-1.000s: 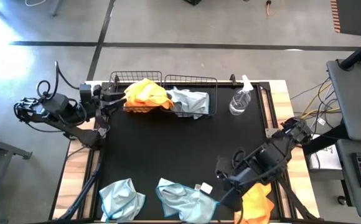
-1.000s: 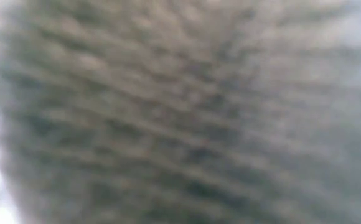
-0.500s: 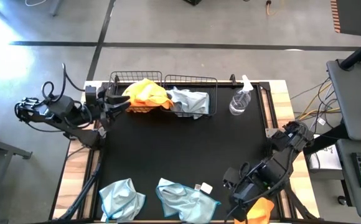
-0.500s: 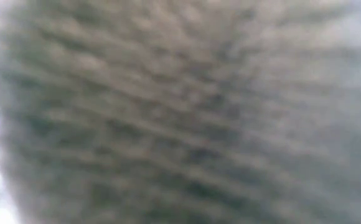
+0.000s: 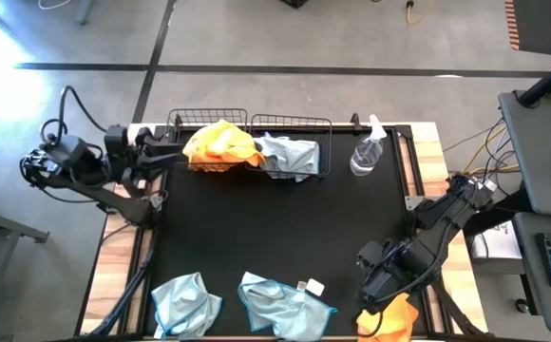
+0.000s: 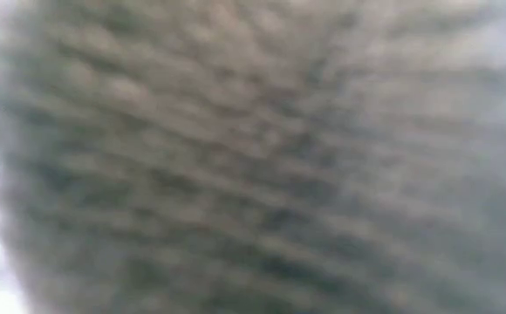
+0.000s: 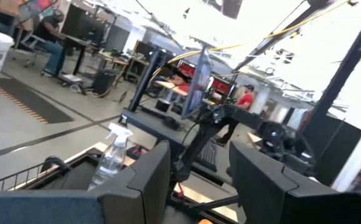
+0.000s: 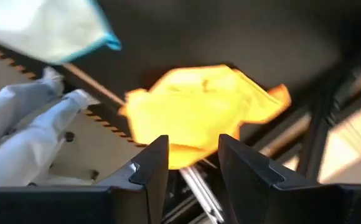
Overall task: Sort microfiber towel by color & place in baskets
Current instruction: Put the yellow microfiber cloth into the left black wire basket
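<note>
I have the black table (image 5: 275,237) under both arms, and I work down from it by size. Two wire baskets (image 5: 247,128) stand side by side at the far edge. My left gripper (image 5: 166,152) hangs level just outside the left basket's outer wall, jaws apart and empty; nothing sits between its fingers (image 7: 146,180) in the left wrist view, which looks out over the basket rim toward the spray bottle (image 7: 109,155) and the room beyond. Right in front of that gripper, an orange towel (image 5: 220,142) is heaped in the left basket, spilling over its wall. A blue-grey towel (image 5: 290,154) fills the right basket next to it, with the bottle just past that basket, away from my left gripper.

My right gripper (image 5: 372,302) is at the near right corner of the table, pointing down at a second orange towel (image 5: 391,321) that lies crumpled right at the edge, just beyond its tips. Its fingers (image 8: 149,165) stand apart with the orange cloth showing through the gap; I cannot tell whether they touch it. Two more blue-grey towels lie along the near edge, one (image 5: 285,304) close to this gripper's side, another (image 5: 185,302) further off toward the left.

The low view gives me only a grey blur.
</note>
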Robot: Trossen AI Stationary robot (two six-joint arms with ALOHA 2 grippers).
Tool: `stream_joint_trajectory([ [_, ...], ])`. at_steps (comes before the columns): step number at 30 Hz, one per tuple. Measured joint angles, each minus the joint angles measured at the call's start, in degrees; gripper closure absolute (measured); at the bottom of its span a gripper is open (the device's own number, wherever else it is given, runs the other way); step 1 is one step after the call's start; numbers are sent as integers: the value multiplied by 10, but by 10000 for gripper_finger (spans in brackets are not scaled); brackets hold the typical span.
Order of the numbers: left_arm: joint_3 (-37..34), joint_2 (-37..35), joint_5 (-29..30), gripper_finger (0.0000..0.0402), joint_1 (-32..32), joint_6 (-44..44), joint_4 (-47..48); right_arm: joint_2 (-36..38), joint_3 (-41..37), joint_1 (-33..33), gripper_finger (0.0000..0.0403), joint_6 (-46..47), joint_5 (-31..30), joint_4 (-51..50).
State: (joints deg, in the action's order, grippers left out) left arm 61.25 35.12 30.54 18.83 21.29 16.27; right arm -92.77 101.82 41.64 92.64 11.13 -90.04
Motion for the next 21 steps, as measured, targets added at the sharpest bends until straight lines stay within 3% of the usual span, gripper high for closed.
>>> stream_joint_trajectory([
  [9,0,-21,-1,251,0,-13,6,36,-130,28,268,53,43,43],
  [18,0,-18,-1,251,0,-13,7,34,-259,42,268,46,69,257],
  [21,0,-18,-1,251,0,-13,7,34,-294,51,268,58,75,287],
])
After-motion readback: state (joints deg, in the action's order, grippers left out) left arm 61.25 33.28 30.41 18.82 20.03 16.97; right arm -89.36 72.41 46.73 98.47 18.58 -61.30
